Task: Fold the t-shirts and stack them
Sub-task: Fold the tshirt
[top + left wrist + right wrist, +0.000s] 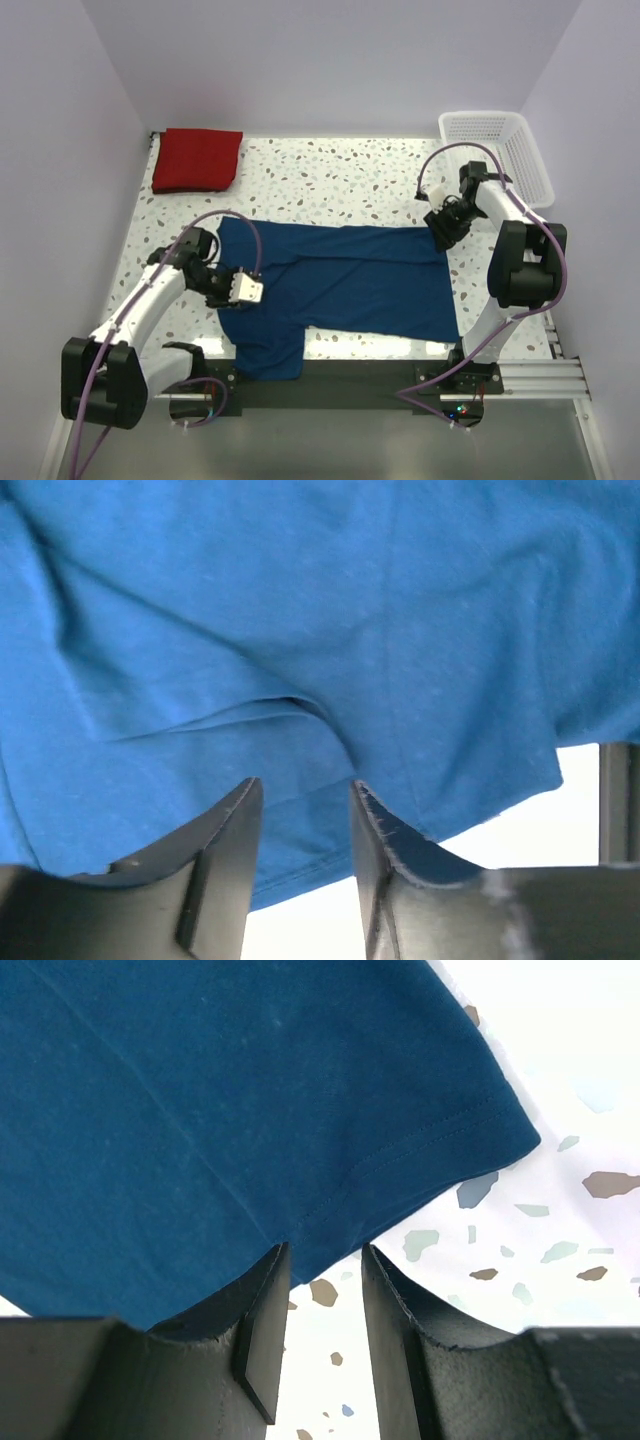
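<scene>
A navy blue t-shirt (350, 280) lies spread flat across the middle of the table, one sleeve hanging toward the near edge. A red t-shirt (197, 160) sits folded at the back left corner. My left gripper (250, 288) hovers over the blue shirt's left side. In the left wrist view its jaws (305, 785) stand apart with blue cloth (300, 630) lying loose beneath and beyond them. My right gripper (441, 236) is at the shirt's far right corner. There its jaws (325, 1250) are open over bare table, with the stitched hem (420, 1150) just past the tips.
A white lattice basket (530, 160) stands at the back right corner, close behind the right arm. The speckled tabletop (330, 190) shows between the two shirts. Purple walls close in on the left, back and right.
</scene>
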